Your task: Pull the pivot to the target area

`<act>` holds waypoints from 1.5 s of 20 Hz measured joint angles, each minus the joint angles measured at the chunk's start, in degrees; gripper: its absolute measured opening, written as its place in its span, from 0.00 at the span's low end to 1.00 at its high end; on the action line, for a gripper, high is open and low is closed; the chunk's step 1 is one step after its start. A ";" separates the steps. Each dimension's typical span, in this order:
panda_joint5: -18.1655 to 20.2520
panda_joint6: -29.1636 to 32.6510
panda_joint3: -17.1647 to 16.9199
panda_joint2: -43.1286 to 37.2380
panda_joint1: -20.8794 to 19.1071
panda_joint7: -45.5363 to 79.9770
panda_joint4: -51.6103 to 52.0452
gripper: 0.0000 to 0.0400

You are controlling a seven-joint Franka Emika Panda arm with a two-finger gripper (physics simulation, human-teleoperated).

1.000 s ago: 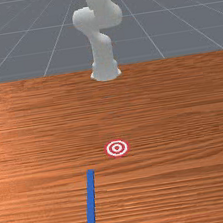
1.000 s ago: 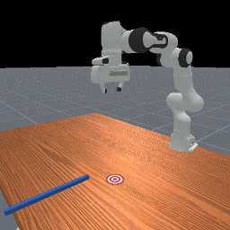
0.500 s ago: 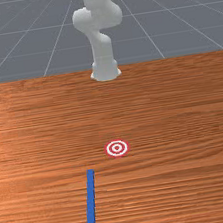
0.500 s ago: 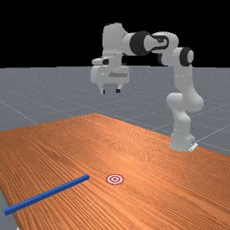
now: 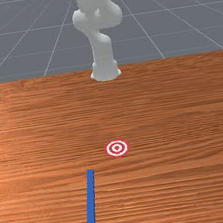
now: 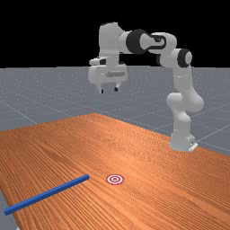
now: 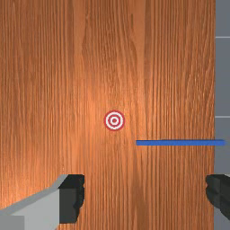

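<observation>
Blue bar, presumably the pivot, lies flat on the tabletop, one end jutting past the edge opposite the arm's base, the inner end near but apart from the red-and-white target. The fingers stand wide apart, high above, nothing between them. It looks stiff, likely light, perhaps slick-sided. Pinching across its narrow width near the inner end seems best, though the long tail could swing. No brand, label or writing is readable.
</observation>
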 joint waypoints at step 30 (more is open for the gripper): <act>0.26 1.06 -1.03 -8.77 -0.08 20.53 -9.51 0.00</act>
